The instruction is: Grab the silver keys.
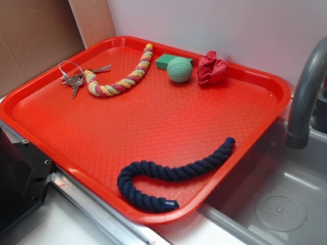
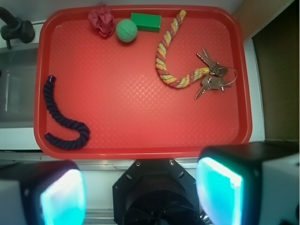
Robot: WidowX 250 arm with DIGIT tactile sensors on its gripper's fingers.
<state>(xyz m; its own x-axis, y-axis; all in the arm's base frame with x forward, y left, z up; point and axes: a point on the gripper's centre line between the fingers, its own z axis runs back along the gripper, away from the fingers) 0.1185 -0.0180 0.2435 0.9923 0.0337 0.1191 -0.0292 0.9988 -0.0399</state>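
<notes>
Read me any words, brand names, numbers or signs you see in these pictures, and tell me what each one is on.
None can be read in either view.
The silver keys may bear stamping, but it is too small to make out.
The red tray shows only an embossed texture.

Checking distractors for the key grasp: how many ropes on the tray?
2. The striped multicoloured rope lies at the tray's far side, one end touching the silver keys. The dark blue rope lies near the sink-side edge. None appear hidden.
</notes>
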